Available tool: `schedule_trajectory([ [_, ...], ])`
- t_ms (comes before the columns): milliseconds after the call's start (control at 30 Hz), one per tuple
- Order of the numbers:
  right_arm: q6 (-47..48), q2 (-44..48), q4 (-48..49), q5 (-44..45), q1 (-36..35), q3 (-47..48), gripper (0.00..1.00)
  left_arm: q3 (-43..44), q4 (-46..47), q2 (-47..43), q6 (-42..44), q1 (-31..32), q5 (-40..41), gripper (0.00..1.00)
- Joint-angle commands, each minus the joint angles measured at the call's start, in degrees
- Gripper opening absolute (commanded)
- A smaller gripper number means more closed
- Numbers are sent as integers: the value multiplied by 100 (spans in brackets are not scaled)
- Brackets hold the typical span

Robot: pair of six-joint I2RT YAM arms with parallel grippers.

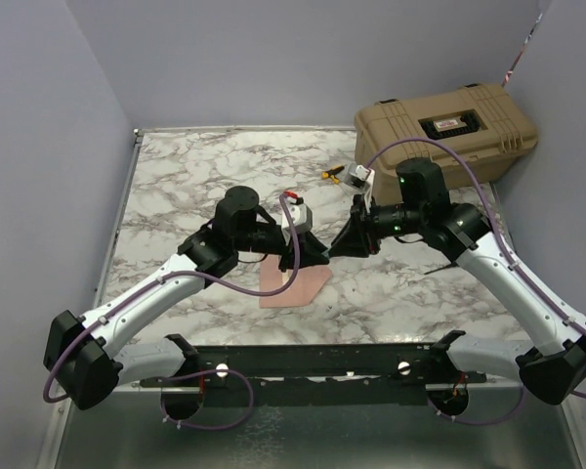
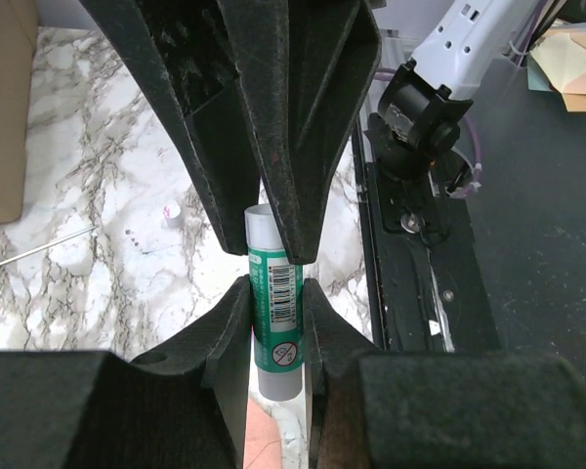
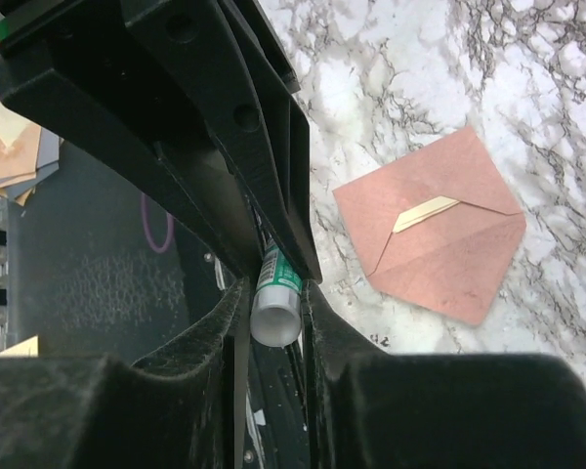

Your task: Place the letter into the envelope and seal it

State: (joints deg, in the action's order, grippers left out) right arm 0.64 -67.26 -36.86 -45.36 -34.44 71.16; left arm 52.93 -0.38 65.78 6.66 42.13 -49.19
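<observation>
A glue stick (image 2: 274, 311) sits between the left hand (image 1: 315, 256) and right hand (image 1: 339, 248), beside the envelope (image 3: 449, 269) on the table (image 1: 195, 186).

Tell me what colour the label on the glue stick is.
Green with white print on the glue stick; best seen in the left wrist view.

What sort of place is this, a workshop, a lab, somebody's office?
Probably a robotics lab test cell: plain walls box in a marble-patterned table, the left arm and right arm are bolted at its near edge, and a tan hard case sits at the back right.
</observation>
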Motion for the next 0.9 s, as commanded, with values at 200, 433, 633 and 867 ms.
schedule_trajectory([
  [200, -1196, -141, 671, 285, -11, -121, 1, 352, -139, 181, 140, 9, 663, 0],
  [433, -4476, -150, 2295, 2177, -28, -907, 0, 272, -161, 198, 342, -40, 2678, 0],
  [633, -5480, 148, 2478, 3151, -28, -1081, 1, -22, 250, 166, 153, -44, 3246, 0],
  [867, -3239, 362, 1908, 2354, -19, -561, 66, -153, 53, 40, 159, -51, 2287, 0],
])
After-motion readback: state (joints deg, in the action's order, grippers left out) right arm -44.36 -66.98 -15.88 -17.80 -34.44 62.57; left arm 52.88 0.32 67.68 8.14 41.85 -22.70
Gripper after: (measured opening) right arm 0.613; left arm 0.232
